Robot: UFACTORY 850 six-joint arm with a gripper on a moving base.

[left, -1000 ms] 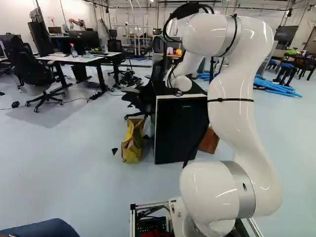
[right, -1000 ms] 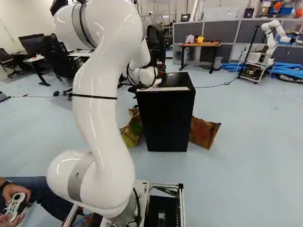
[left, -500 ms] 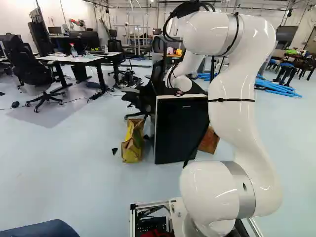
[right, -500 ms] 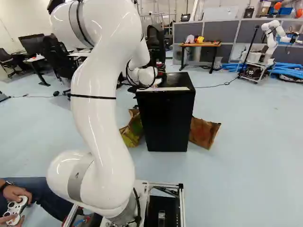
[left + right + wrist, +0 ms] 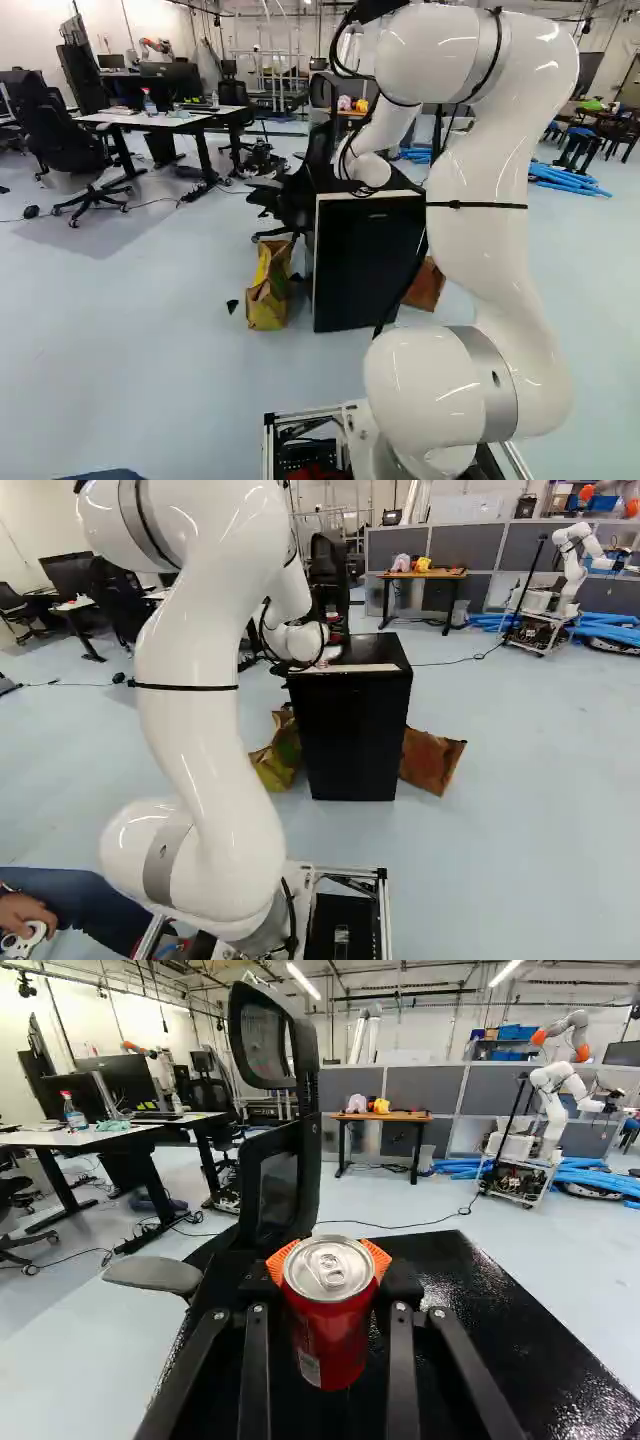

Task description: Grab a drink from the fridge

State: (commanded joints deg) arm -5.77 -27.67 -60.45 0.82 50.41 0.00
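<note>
Wrist view — jaws (image 5: 329,1262): closed on red can (image 5: 335,1332), a can's width apart
Red can: upright — over black fridge (image 5: 355,735)

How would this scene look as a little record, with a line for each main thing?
Drink: red metal can with silver top
Hold: between the orange pads of a black two-fingered hand
Place: over the black box-shaped fridge; contact unclear
Arm: glossy white
Beside fridge: crumpled yellow-and-brown bag, brown bag
</note>
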